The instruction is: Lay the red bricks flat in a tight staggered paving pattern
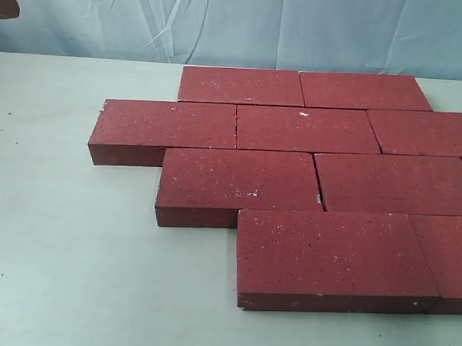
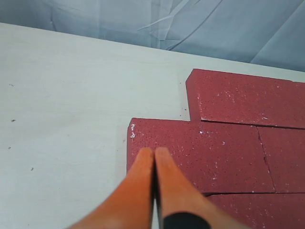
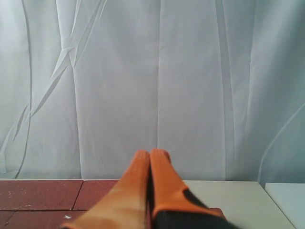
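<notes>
So the left gripper (image 2: 154,151) is pinched closed, empty, high above the table. The red bricks (image 1: 308,129) lie flat on the surface (image 1: 59,234) in four snug staggered rows, long axes running left-right. The right gripper (image 3: 150,153) is closed too, holding nothing.

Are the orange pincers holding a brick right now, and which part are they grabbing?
Nothing is held. The left pincer and the right pincer are both shut with nothing between their fingers. The red bricks all lie flat on the table.

Left gripper (image 2: 154,151) closed, fingers pressed together; right gripper (image 3: 150,153) likewise closed.
</notes>
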Controlling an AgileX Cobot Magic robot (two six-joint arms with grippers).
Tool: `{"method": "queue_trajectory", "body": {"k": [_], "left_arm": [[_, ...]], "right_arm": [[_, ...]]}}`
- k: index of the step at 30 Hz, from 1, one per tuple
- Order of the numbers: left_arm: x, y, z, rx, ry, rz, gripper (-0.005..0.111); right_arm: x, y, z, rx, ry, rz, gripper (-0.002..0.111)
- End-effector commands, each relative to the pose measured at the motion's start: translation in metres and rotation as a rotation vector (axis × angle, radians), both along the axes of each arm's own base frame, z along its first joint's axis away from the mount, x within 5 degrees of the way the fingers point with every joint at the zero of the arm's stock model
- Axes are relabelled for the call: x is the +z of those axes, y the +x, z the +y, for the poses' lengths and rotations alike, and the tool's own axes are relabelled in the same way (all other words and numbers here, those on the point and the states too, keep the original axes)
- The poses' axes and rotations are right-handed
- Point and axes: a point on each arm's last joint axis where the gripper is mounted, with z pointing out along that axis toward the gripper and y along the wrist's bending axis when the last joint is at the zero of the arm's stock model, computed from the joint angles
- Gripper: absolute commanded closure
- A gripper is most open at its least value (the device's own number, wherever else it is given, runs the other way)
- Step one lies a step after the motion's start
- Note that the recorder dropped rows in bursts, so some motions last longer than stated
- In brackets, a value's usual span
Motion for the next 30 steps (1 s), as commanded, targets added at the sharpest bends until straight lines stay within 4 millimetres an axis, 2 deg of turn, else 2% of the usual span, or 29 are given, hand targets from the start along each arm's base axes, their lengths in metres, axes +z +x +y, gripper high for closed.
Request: {"method": "queue_trajectory", "body": {"k": [1,15,18,21,24,30], "left_arm": [[0.002,-0.001,0.000,0.005,-0.004,-0.019,0.107],[0.002,-0.001,0.000,0.004,0.000,-0.019,0.107],[0.002,-0.001,0.001,0.003,0.004,-0.018,0.107],[0.002,-0.001,0.001,0.003,0.004,-0.018,0.107],[0.002,-0.001,0.001,0.003,0.004,-0.017,0.107],[0.002,-0.001,0.001,0.003,0.004,-0.017,0.107]], "right_arm": [[0.000,-0.006,0.000,-0.005,-0.001,-0.026,0.109],[-0.009,-0.033,0.001,-0.003,-0.001,-0.002,0.109],[-0.017,-0.036,0.001,-0.003,-0.001,-0.025,0.109],[-0.037,-0.033,0.001,-0.003,0.000,0.004,0.109],[-0.083,-0.017,0.000,-0.004,0.002,0.155,0.109],[-0.142,-0.006,0.000,-0.004,0.007,0.333,0.109]]}}
